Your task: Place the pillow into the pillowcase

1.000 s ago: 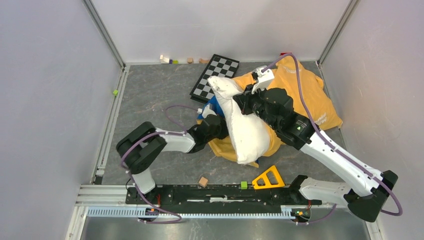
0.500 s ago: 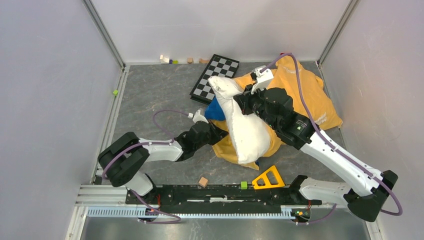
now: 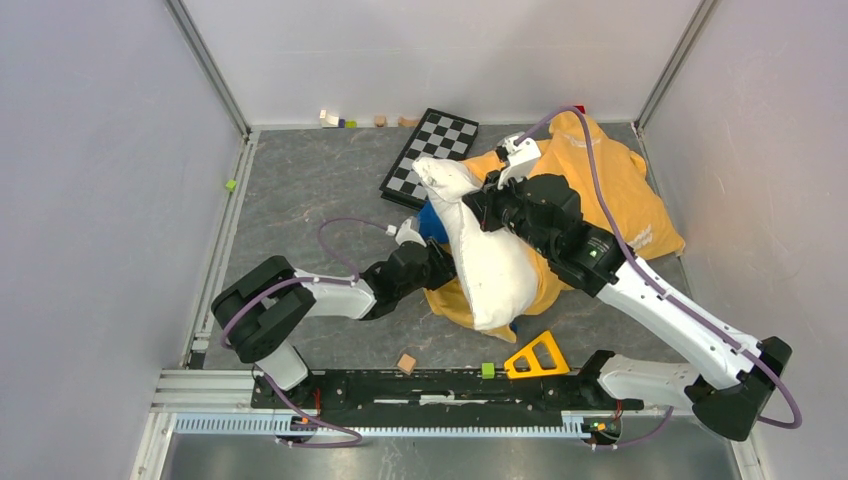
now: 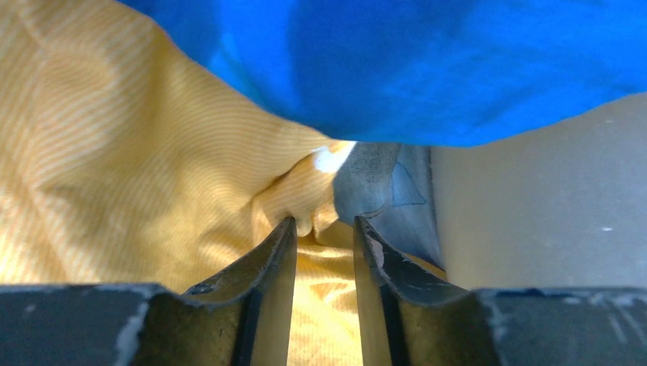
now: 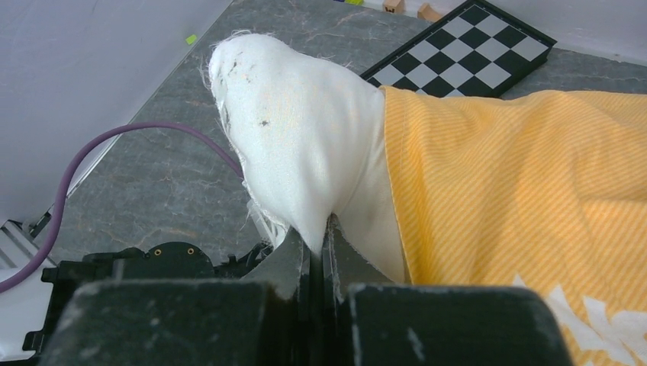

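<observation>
The off-white pillow [image 3: 487, 262] lies tilted across the orange-yellow pillowcase [image 3: 620, 190], which spreads to the back right. My right gripper [image 3: 482, 207] is shut on the pillow's upper edge; the right wrist view shows the white fabric [image 5: 297, 130] pinched between the closed fingers of that gripper [image 5: 317, 229], with the pillowcase [image 5: 519, 175] beside it. My left gripper [image 3: 441, 266] is at the pillowcase's near-left edge, low by the pillow. In the left wrist view its gripper [image 4: 324, 223] has the jaws slightly apart, with yellow pillowcase fabric [image 4: 122, 160] lying between and ahead of them.
A blue cloth [image 3: 431, 222] lies beside the pillow and hangs over the left gripper [image 4: 427, 69]. A chessboard [image 3: 430, 150] lies behind. An orange triangle [image 3: 538, 355], a wooden block [image 3: 406, 361] and a green block [image 3: 488, 369] sit near the front rail. Small blocks [image 3: 340, 121] line the back wall.
My left arm drew back toward the near left, then moved forward again to the pillowcase edge. My right gripper shifted slightly left with the pillow.
</observation>
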Motion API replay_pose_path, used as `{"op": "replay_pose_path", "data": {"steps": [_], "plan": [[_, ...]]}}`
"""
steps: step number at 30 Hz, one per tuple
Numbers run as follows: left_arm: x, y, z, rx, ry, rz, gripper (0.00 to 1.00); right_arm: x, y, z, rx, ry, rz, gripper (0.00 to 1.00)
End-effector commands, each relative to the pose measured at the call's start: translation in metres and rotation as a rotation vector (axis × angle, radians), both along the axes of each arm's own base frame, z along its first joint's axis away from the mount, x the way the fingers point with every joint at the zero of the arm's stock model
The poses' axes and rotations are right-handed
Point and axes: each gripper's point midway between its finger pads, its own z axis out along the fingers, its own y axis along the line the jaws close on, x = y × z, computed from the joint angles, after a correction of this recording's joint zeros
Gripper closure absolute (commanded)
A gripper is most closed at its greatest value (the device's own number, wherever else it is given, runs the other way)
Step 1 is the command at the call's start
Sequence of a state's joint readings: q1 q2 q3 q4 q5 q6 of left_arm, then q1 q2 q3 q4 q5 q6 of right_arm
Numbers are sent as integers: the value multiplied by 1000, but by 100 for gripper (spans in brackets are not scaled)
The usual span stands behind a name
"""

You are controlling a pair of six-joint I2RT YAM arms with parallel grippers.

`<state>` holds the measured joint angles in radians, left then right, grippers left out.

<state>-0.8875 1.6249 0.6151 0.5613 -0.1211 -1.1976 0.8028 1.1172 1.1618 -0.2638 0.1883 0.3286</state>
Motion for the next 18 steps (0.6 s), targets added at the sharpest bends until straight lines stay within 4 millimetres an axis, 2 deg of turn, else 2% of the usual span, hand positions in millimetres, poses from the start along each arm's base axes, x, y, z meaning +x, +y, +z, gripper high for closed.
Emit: {"op": "replay_pose_path", "data": {"steps": [1,6,9,18], "plan": [[8,-13,12,34,-49,-20,58,0,8,70,173,-126,22,100],[14,-15,-3,139,-18,-4,49,0,8,72,175,-128,24,100],[17,-7,-18,243,12,39,49,-1,8,77,179,-134,26,100],[26,-9,-43,339,57,70,41,-4,6,89,193,-150,34,100]]}}
